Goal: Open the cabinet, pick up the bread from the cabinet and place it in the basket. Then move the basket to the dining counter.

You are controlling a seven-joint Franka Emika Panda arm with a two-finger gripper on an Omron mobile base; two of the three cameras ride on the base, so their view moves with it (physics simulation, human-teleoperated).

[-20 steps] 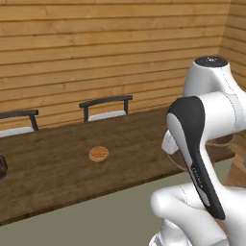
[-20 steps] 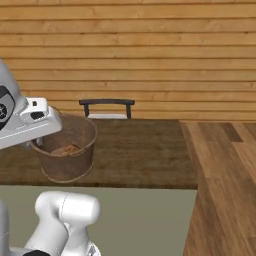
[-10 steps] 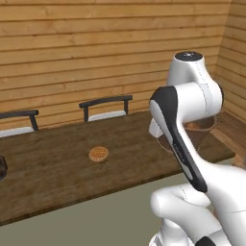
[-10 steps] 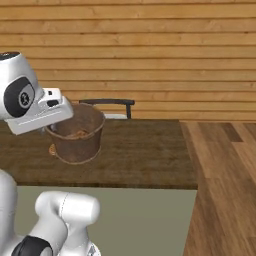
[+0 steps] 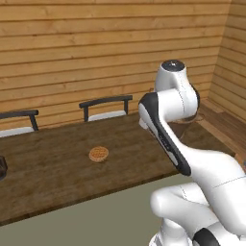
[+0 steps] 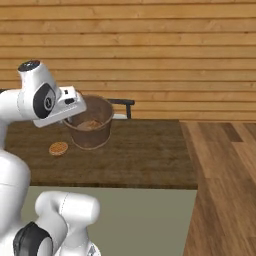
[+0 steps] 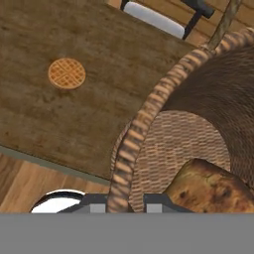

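The arm (image 5: 192, 163) is built of glossy white rounded shells, thick and tubular. A long dark, near-black band (image 5: 166, 137) runs lengthwise along one link, narrow and slightly curved. Its top joint ends in a dark grey circular cap (image 5: 172, 64). In the right base view a round dark disc (image 6: 43, 100) sits in the side of a white joint housing, and another dark joint ring (image 6: 31, 241) shows at the base, between bulbous white segments.

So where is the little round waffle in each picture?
Left base view: the waffle lies mid-left on the dining counter.
Right base view: left side, beside the basket.
Hand view: upper left.
Shared landmark: the chair behind the counter.
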